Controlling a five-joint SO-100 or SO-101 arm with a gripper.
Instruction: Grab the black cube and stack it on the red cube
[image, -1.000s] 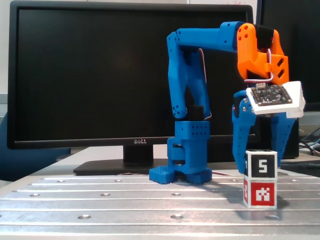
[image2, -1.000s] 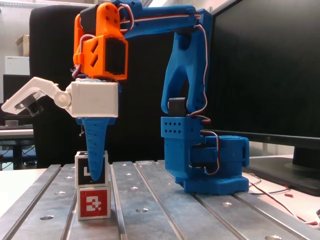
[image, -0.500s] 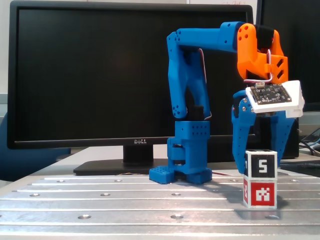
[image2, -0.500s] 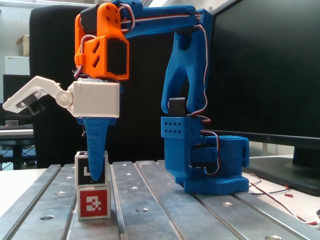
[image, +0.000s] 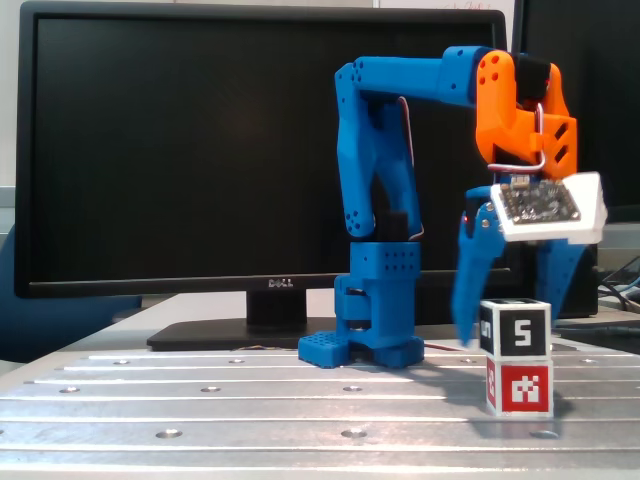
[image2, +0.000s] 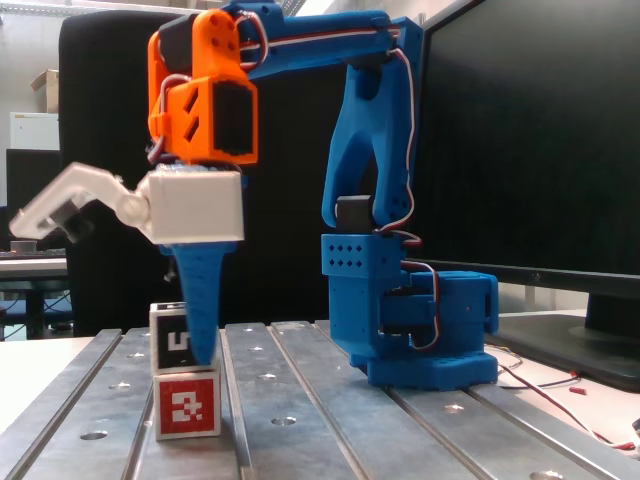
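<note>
Black cube (image: 515, 329) is sitting on top of the red cube (image: 520, 388), over on the right side of the slotted metal table (image: 250, 410) in the fixed view that faces the monitor (image: 180, 150). In the other fixed view the same stack is at the near left, black cube (image2: 172, 343) over red cube (image2: 188, 405), edges lined up pretty well as far as I can tell.

The gripper (image: 510, 320) has its jaws spread apart, one blue finger left of the black cube and the other behind its right side, and that one is pushing it to the left as the jaws open. From the side, the fingertip (image2: 203, 350) hangs right in front of the cube's face, which fits with a push there.

So the stacking looks basically done and what's left is backing out clean. I'd keep the jaws wide and lift straight up, no sideways swing until the fingertips are above the top cube. That stack is small and light, so one brush from a finger could knock it off.
</note>
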